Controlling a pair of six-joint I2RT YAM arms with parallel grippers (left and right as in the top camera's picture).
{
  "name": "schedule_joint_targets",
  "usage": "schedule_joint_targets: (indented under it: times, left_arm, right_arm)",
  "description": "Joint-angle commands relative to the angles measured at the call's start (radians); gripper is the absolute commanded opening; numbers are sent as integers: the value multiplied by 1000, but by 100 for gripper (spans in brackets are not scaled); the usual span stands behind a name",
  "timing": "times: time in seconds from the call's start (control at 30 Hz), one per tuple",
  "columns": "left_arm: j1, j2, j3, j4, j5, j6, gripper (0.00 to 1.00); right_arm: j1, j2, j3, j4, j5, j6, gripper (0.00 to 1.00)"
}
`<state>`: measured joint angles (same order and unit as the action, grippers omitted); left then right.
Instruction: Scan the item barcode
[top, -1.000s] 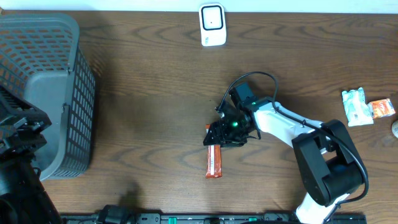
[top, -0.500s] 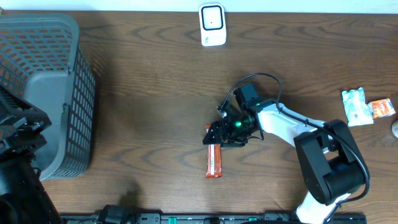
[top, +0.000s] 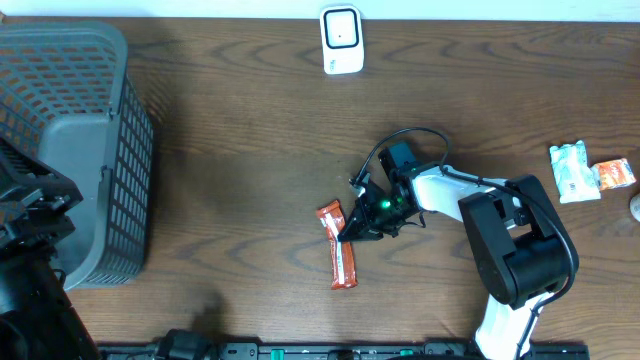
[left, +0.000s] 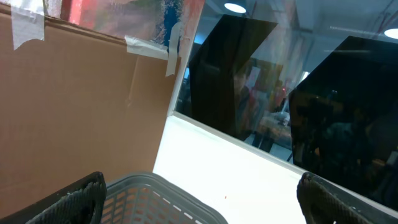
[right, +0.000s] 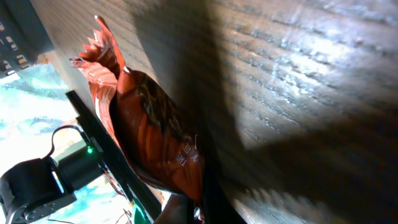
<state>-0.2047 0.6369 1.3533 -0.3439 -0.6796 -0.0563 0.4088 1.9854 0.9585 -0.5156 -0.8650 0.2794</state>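
Closing on the item, entry by entry:

1. Right jaws: shut on the orange-red crinkled foil snack wrapper (top: 343, 265). A second ago they stood open over its upper end. I judge the pinch slim, since the wrist view shows the foil (right: 155, 134) pressed against one dark finger.
2. Wrapper: caught between my right jaws near its upper part. Before, it lay straight and flat. Now it is kinked, its crimped end kicked out ahead of the jaws and its other end trailing below them on the dark wood-grain tabletop (top: 230, 150). I cannot make out a barcode.
3. White rounded barcode scanner (top: 341, 40): well beyond the right jaws at the far edge, untouched.
4. Left jaws: wide, holding nothing, with the grey slotted plastic basket (left: 155, 193) just below them.

Meaning for the task: the pickup looks begun. Lifting the wrapper and presenting it to the scanner remain.
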Motion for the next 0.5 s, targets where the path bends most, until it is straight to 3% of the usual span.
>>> schedule_joint_targets:
  times: [0.0,0.3,0.47]
  left_arm:
    - [3,-1,-7,1,-1,-10,98]
    - [3,-1,-7,0,-1,-10,98]
    - [3,0,-8,0,-2,-10,98]
  right_arm:
    - [-16,55,-40,-30,280,-19,1]
    - [-132,-216,-35,26,-185,-18,2]
    - [-159,-372,-35,42,-256,66,2]
